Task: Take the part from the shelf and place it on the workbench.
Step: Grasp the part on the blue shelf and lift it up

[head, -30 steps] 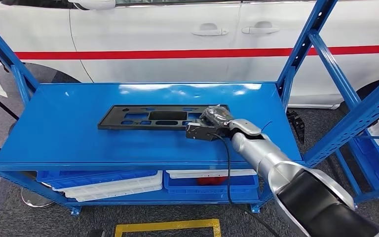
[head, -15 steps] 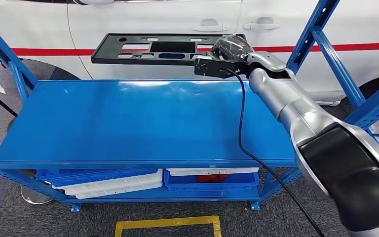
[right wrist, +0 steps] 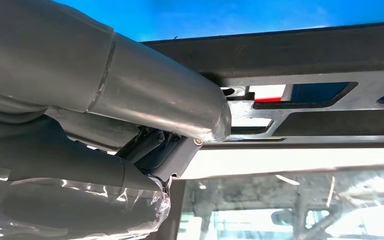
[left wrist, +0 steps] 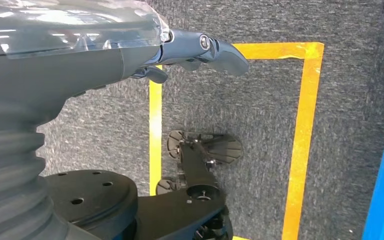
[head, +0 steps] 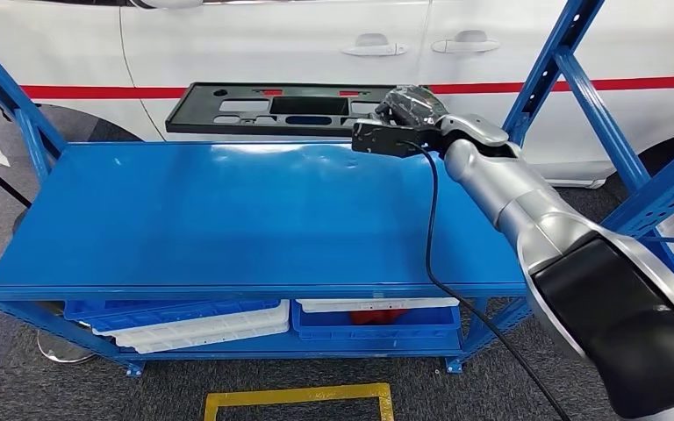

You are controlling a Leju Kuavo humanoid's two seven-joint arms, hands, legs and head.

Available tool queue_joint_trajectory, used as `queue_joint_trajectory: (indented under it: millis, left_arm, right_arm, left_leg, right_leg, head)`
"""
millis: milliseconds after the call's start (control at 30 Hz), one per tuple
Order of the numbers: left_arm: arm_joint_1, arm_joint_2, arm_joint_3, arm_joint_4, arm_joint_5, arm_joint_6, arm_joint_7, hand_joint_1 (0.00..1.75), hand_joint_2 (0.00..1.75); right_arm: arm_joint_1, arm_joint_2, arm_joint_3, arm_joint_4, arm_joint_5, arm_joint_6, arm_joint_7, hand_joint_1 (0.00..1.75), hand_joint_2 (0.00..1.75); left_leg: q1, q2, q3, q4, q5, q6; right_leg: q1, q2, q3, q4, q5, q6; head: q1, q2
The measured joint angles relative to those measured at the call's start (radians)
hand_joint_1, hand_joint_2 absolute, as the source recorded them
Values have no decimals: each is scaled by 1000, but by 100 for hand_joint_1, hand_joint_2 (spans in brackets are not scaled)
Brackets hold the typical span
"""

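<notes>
We've got the right robot hand (head: 404, 118) gripping one end of the black part (head: 272, 107), held above the blue shelf (head: 228, 219). Looks stiff and light but long, so it'll probably droop; left robot hand (left wrist: 200, 47) hangs empty.

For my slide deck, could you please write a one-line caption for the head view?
Right hand holds the black part lifted above the blue shelf, a white car behind.
</notes>
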State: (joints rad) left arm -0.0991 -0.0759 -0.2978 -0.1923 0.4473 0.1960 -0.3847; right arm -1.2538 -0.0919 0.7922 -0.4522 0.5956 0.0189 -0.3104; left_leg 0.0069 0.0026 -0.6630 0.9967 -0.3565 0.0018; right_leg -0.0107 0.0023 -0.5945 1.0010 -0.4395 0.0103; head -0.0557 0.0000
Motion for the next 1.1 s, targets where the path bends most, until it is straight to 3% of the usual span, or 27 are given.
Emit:
queue_joint_trajectory:
  millis: [533, 700, 800, 833, 900, 967, 1000, 1033, 1100]
  left_arm:
    - [1, 0, 2, 0, -34, -39, -31, 0, 175]
    - [1, 0, -2, 0, -50, -34, -22, 0, 175]
    - [0, 0, -2, 0, -52, -33, -18, 0, 175]
    - [0, 0, -2, 0, -52, -33, -17, 0, 175]
    - [-3, -1, -3, 0, -52, -33, -16, 0, 175]
    - [-5, -1, -3, 0, -52, -31, -16, 0, 175]
    - [-5, -1, -3, 0, -52, -30, -15, 0, 175]
    - [-4, -1, -3, 0, -52, -28, -15, 0, 175]
    - [-3, -1, -3, 0, -52, -25, -14, 0, 175]
  right_arm:
    - [77, -13, 32, -6, -30, -46, 6, 164, 0]
    - [103, -16, 40, -8, -30, -59, 9, 164, 0]
    - [108, -19, 42, -12, -29, -58, 10, 164, 0]
    - [108, -21, 42, -14, -28, -58, 11, 164, 0]
    - [108, -26, 43, -16, -25, -58, 13, 164, 0]
    - [109, -28, 45, -17, -18, -59, 15, 164, 0]
    - [109, -28, 47, -17, -12, -59, 16, 164, 0]
    - [108, -29, 49, -18, -4, -60, 19, 164, 0]
    - [100, -29, 56, -20, 13, -61, 26, 164, 0]
  left_leg:
    - [-2, -1, -2, 3, -2, 3]
    - [-3, -1, -6, 11, -7, 11]
    - [-2, 0, -6, 11, -4, 21]
    - [0, 1, -4, 5, 2, 26]
    - [4, 4, -2, -8, 12, 37]
    - [3, 5, -7, -9, 17, 41]
    - [2, 5, -11, -8, 19, 41]
    - [3, 5, -16, -6, 23, 40]
    - [5, 5, -30, 0, 30, 34]
  right_leg:
    - [-5, 0, 0, 0, 0, 1]
    - [-6, 0, 0, 0, -1, 8]
    - [-8, 0, 1, -1, 0, 18]
    - [-8, 0, 0, 5, -9, 21]
    - [-8, 1, -22, 66, -66, 23]
    - [-10, 1, -67, 196, -149, 24]
    - [-11, 0, -86, 252, -175, 26]
    - [-12, 0, -92, 283, -184, 28]
    - [-16, -1, -48, 229, -150, 31]
  head:
    - [0, 0]
    - [0, 0]
    - [0, 0]
    - [0, 0]
    - [0, 0]
    - [0, 0]
    - [0, 0]
    - [0, 0]
    - [0, 0]
